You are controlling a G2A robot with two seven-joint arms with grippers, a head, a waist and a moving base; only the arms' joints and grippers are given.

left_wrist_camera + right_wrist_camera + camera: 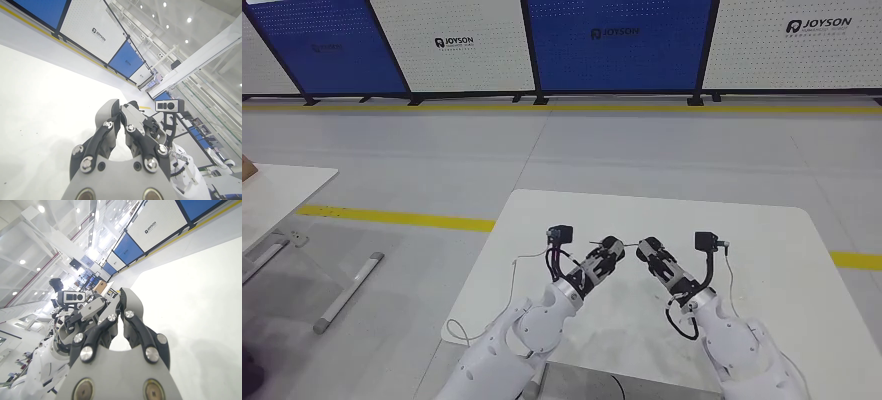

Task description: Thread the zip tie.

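White table (pixel 762 300) beneath two facing grippers, tips nearly meeting above it. The left gripper (pixel 120 113) is pinched together on a thin dark strip, apparently the zip tie (pixel 114 118), presumably presenting it for threading; the right gripper (pixel 120 306) is likewise closed, its contents indiscernible.

My left gripper (pixel 120 111) and right gripper (pixel 120 306) are grey with black linkages. The table (pixel 762 260) is plain white. The wall panels (pixel 617 45) alternate blue and dotted white, along a yellow floor line (pixel 622 107).
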